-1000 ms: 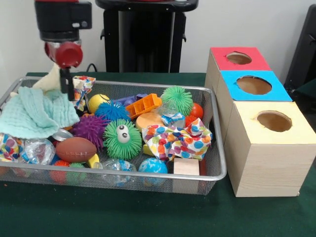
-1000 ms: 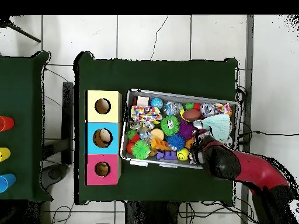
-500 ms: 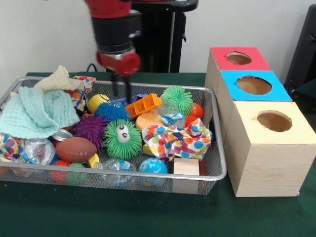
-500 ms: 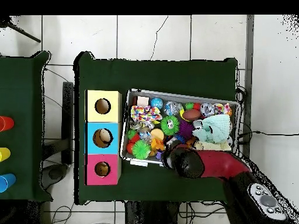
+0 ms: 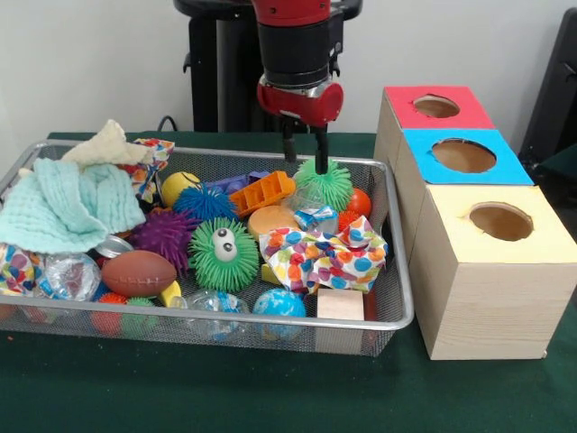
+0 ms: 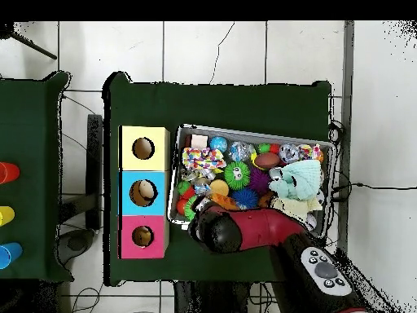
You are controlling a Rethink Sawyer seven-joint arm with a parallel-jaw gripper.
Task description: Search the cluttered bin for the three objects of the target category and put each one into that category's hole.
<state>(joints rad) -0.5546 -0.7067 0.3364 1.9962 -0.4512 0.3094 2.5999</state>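
The cluttered bin (image 5: 400,287), a silver wire-mesh basket, is full of toys and shows in the overhead view too (image 6: 244,131). My gripper (image 5: 305,155) hangs over its back right part. It is open and empty, with its fingertips (image 5: 289,152) just above a green spiky ball (image 5: 326,185). In the overhead view my red arm (image 6: 244,232) covers that part of the bin. Three boxes with holes stand to the right: red (image 5: 437,108), blue (image 5: 462,155) and yellow (image 5: 500,222).
The bin also holds a green spiky ball with an eye (image 5: 223,254), a purple spiky ball (image 5: 165,236), a blue spiky ball (image 5: 204,202), a football (image 5: 138,272), a dotted cloth (image 5: 323,255), a mint cloth (image 5: 63,206) and an orange block (image 5: 262,193).
My arm has swept from the bin's left end, by the mint cloth, across to the right. The gripper now hangs over the green spiky ball. Nothing was picked up.
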